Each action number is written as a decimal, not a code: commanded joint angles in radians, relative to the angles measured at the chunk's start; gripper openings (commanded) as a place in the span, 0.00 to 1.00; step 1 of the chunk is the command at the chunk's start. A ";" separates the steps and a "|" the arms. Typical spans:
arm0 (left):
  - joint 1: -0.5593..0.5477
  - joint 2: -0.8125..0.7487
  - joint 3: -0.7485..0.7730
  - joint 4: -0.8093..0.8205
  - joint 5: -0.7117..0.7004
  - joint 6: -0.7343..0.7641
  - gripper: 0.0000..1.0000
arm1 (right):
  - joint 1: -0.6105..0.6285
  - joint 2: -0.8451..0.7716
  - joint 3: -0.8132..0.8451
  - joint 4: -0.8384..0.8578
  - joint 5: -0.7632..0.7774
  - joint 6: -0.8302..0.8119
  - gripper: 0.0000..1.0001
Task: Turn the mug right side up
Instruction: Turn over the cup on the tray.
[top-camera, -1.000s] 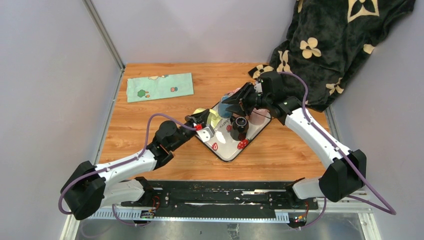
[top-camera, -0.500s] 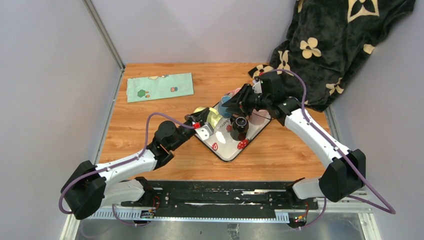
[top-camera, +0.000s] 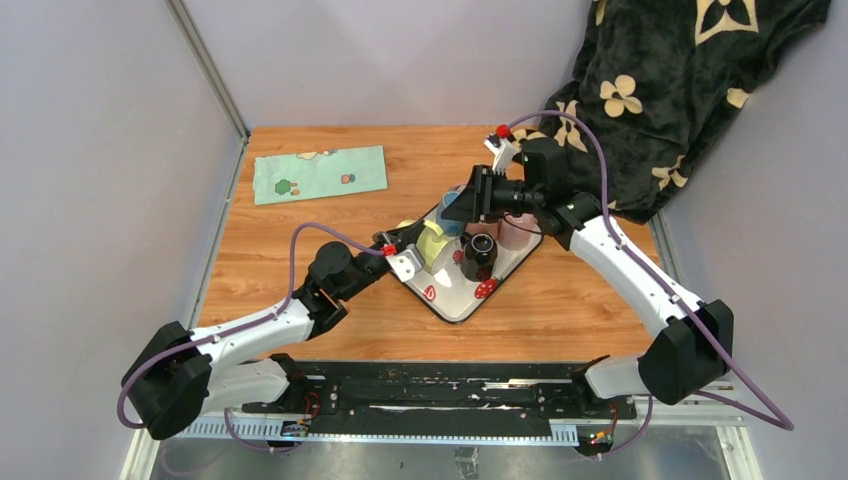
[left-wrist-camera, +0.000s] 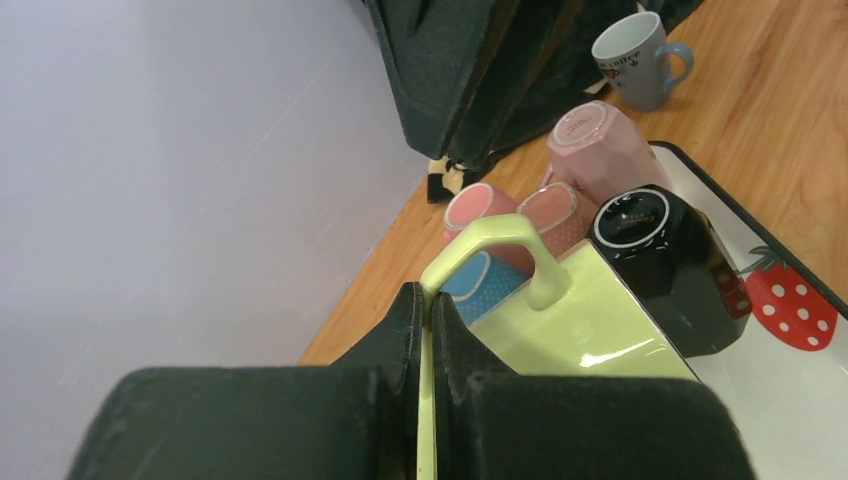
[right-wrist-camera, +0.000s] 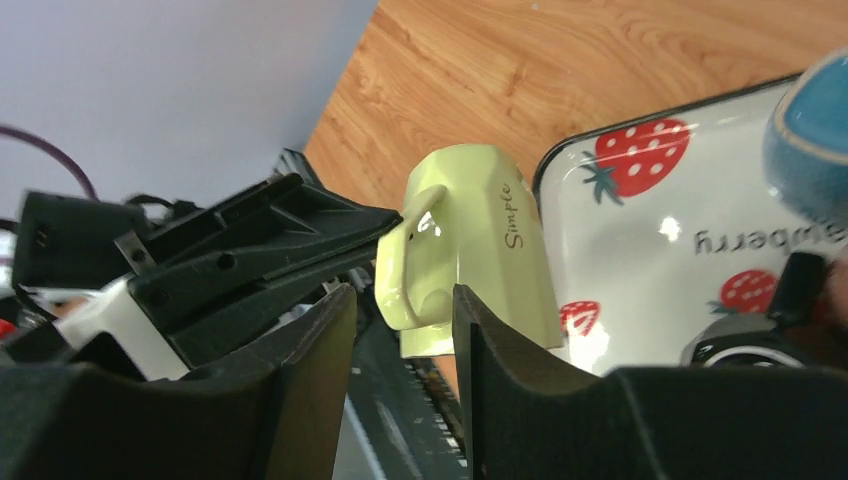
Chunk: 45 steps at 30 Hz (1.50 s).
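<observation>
Pale lilac walls box in the wooden table, and a black flowered blanket spills over its 2 o'clock corner. At the 10 o'clock edge of the white strawberry-print tray, the left gripper is clamped on the loop handle of the lime-green faceted mug. It holds the mug tilted, a grip that should let the wrist roll it upright. The right gripper hangs spread and empty at 12 o'clock. A glossy black mug and pink mugs crowd the 3 o'clock side, so the freer room lies toward 9.

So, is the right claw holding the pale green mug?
No, the right gripper is open; the left gripper pinches the pale green mug.
</observation>
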 joint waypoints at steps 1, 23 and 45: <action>-0.004 -0.038 0.029 0.130 0.022 -0.026 0.00 | 0.049 -0.047 0.028 -0.025 -0.014 -0.296 0.46; -0.004 -0.059 0.049 0.102 0.053 -0.091 0.00 | 0.251 -0.031 0.001 -0.063 0.279 -0.640 0.42; -0.004 -0.079 0.041 0.115 -0.010 -0.121 0.00 | 0.274 -0.002 -0.030 -0.050 0.336 -0.650 0.01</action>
